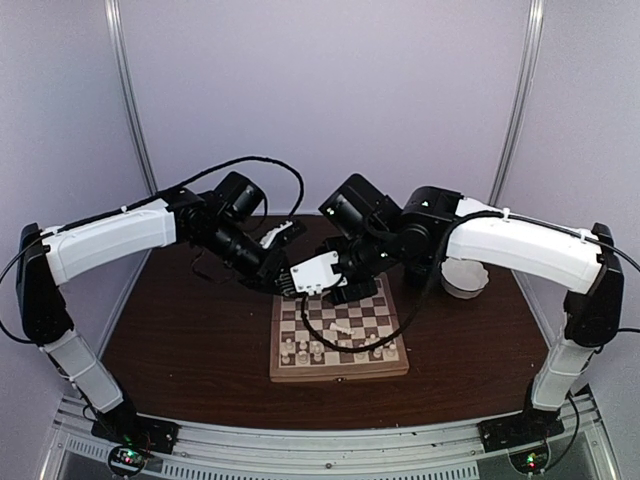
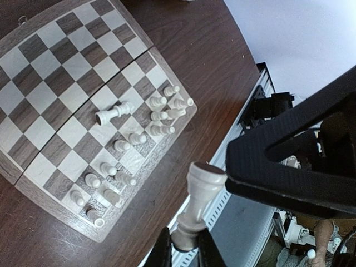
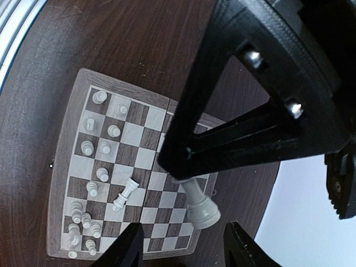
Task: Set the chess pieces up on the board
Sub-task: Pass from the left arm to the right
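My left gripper [image 2: 183, 247] is shut on the narrow end of a cream-white chess piece [image 2: 197, 206] and holds it in the air beyond the board's edge. In the right wrist view this piece [image 3: 201, 208] hangs between the spread fingers of my open right gripper [image 3: 183, 247]. In the top view the two grippers meet over the board's far left corner, left [image 1: 283, 282] and right [image 1: 303, 283]. The wooden board [image 1: 340, 375] carries several standing pieces [image 1: 310, 350] in its near rows. One piece [image 2: 114, 113] lies on its side mid-board, also in the right wrist view [image 3: 125, 194].
A white scalloped bowl [image 1: 465, 278] stands on the dark table right of the board. The metal rail [image 1: 320, 440] with the arm bases runs along the near edge. Grey walls close the back and sides.
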Robot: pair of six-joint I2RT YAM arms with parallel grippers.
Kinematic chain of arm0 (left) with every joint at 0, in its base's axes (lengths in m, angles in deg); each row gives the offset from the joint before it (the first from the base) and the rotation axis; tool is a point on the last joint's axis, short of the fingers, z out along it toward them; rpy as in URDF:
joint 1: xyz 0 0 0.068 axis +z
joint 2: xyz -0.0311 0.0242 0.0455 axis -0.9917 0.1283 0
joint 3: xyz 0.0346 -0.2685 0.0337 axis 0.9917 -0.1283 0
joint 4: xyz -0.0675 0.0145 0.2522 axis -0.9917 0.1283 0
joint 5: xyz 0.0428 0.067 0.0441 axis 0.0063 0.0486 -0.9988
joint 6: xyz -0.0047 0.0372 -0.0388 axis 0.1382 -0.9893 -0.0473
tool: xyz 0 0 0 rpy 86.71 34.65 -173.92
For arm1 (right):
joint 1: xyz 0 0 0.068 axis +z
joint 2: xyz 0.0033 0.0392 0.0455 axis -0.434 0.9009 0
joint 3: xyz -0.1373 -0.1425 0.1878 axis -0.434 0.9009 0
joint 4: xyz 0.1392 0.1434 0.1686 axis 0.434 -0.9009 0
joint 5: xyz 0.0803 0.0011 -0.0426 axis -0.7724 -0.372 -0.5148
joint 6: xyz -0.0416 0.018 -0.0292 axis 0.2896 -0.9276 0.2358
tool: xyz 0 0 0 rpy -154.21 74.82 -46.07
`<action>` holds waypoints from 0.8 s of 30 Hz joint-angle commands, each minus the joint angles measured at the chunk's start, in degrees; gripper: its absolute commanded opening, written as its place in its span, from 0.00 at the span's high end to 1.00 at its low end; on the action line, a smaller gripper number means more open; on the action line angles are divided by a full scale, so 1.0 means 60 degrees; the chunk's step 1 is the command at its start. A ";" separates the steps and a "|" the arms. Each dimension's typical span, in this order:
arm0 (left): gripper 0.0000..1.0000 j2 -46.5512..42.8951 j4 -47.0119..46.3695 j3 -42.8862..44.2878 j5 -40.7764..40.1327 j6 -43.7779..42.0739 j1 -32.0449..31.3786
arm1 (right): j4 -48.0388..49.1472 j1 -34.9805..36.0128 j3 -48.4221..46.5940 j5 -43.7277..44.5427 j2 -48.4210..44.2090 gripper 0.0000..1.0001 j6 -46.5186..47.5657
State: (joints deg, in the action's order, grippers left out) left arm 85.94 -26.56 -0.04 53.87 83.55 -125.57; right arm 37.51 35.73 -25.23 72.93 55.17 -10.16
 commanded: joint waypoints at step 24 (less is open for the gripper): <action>0.53 -0.1684 -0.2856 -0.1395 -0.0961 -0.0035 -0.0560 | -0.0214 -0.0010 0.0038 -0.0607 -0.0071 0.92 -0.1396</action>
State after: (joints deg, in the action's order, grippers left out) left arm 84.85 -26.40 -0.69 55.05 82.57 -127.45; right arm 36.83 38.90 -25.48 77.82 58.36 -9.37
